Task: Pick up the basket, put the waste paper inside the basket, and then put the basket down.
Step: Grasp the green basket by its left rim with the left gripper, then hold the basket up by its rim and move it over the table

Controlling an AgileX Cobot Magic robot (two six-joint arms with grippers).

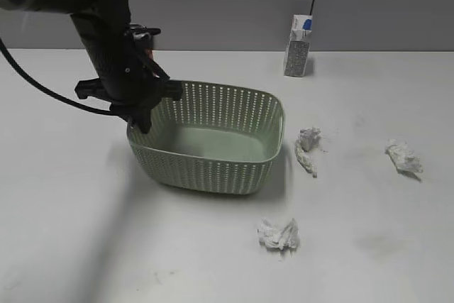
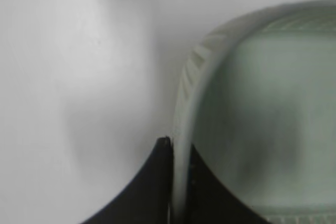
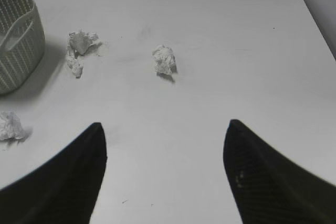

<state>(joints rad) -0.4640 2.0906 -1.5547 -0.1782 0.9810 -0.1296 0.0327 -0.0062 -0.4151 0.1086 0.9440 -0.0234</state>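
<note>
A white tabletop (image 1: 64, 218) fills the scene. On it, left of centre, sits a pale sage-green rectangular plastic basket (image 1: 213, 143) with rounded corners and slotted perforated sides, its long axis running left to right in the exterior view. It is empty; the smooth green floor is bare.

The black left arm comes down from the upper left, and the left gripper (image 1: 144, 115) meets the basket at its left short end. In the left wrist view its two black fingers (image 2: 149, 182) straddle the rim (image 2: 181, 129), one outside the wall and one inside, closed narrowly onto the rim. Whether the base is raised off the table is hard to tell.

The right gripper (image 3: 164, 171) does not show in the exterior view. Its own camera shows its fingers spread wide and holding nothing, above bare table to the right of the basket.

The waste paper lies to that side as three small crumpled white tissue wads: one (image 1: 307, 147) just beside the basket's right end, one (image 1: 403, 156) farther right, and one (image 1: 279, 235) in front of the right corner. All lie ahead and left of the right gripper, so the right arm is judged nearer to them.

A small upright white-and-blue carton (image 1: 299, 45) stands at the back
</note>
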